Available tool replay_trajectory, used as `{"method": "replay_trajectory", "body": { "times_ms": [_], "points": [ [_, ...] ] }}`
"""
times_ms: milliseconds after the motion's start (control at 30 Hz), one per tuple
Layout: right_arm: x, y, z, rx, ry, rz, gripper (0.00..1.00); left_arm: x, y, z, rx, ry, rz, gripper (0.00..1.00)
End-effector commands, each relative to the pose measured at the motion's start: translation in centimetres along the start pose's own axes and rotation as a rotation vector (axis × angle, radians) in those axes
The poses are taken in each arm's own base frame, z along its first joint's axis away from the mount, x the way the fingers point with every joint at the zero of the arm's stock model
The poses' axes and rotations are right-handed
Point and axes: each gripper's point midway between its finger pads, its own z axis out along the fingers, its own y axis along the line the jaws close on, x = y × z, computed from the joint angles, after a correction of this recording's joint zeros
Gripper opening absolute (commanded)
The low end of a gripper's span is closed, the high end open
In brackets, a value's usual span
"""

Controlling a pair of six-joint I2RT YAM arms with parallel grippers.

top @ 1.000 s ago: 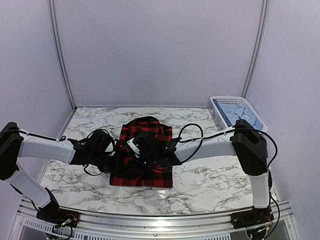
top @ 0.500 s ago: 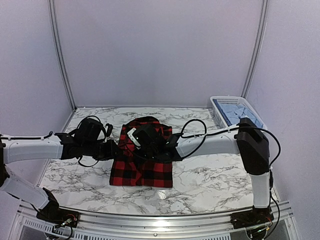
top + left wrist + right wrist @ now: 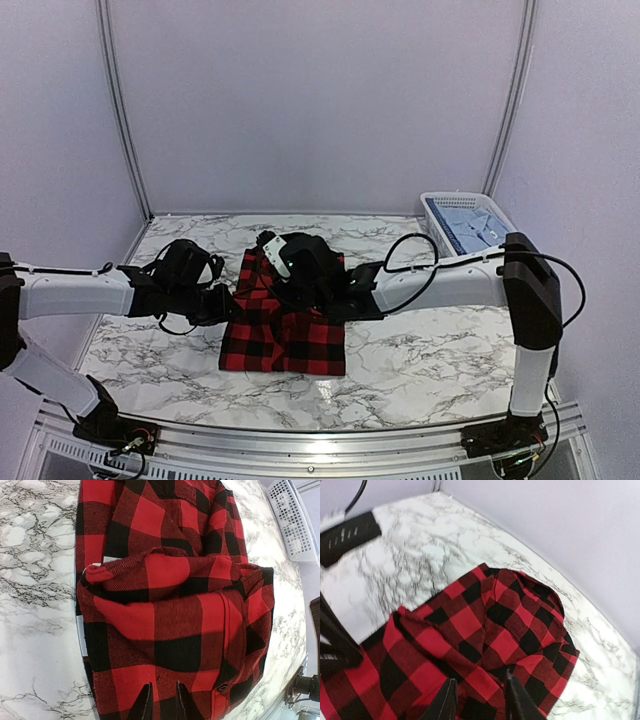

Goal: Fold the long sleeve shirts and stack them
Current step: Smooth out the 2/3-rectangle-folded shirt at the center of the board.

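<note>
The red-and-black check shirt [image 3: 285, 335] lies folded in a rough rectangle at the table's middle. It fills the left wrist view [image 3: 170, 605] and shows below the fingers in the right wrist view [image 3: 470, 635]. My left gripper [image 3: 226, 304] is at the shirt's left edge, its jaws a narrow gap apart just over the cloth [image 3: 162, 706], holding nothing. My right gripper [image 3: 298, 268] hovers above the shirt's far half, open and empty [image 3: 479, 700]. The pale blue shirt [image 3: 470, 226] lies in the basket at the back right.
The white lattice basket [image 3: 500, 216] stands at the table's back right corner; its wall shows in the left wrist view [image 3: 295, 525]. Marble tabletop [image 3: 420, 350] surrounds the shirt. Lilac walls close the back and sides.
My right gripper has lifted and moved back over the shirt's far half. My left gripper has risen a little at the shirt's left edge.
</note>
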Motion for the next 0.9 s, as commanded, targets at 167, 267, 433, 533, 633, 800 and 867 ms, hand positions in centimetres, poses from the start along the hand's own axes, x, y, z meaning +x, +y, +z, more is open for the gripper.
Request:
{"method": "replay_trajectory", "body": {
  "times_ms": [167,267,433,533,633,800,867],
  "points": [
    [3.3,-1.4,-1.4,-0.054,0.116,0.197,0.46,0.3,0.5,0.7,-0.015,0.040,0.000,0.16],
    [2.6,0.2,-1.3,-0.162,0.136,0.259,0.47,0.0,0.1,1.3,-0.009,0.048,0.003,0.16],
    [3.4,1.4,-0.2,-0.238,0.205,0.370,0.47,-0.9,-1.7,2.1,0.050,0.055,0.002,0.16],
    [4.4,0.3,0.2,-0.208,0.231,0.411,0.45,-1.3,-2.8,2.6,0.070,0.054,0.015,0.16],
    [5.5,-0.7,0.6,-0.184,0.259,0.432,0.44,-1.0,-3.3,3.9,0.071,0.079,0.021,0.16],
    [7.4,-2.6,1.1,-0.153,0.299,0.456,0.44,-0.3,-3.3,5.9,0.066,0.116,0.013,0.16],
    [8.1,-3.2,1.5,-0.156,0.312,0.471,0.44,-0.3,-3.1,6.9,0.054,0.129,0.013,0.16]
  ]
}}
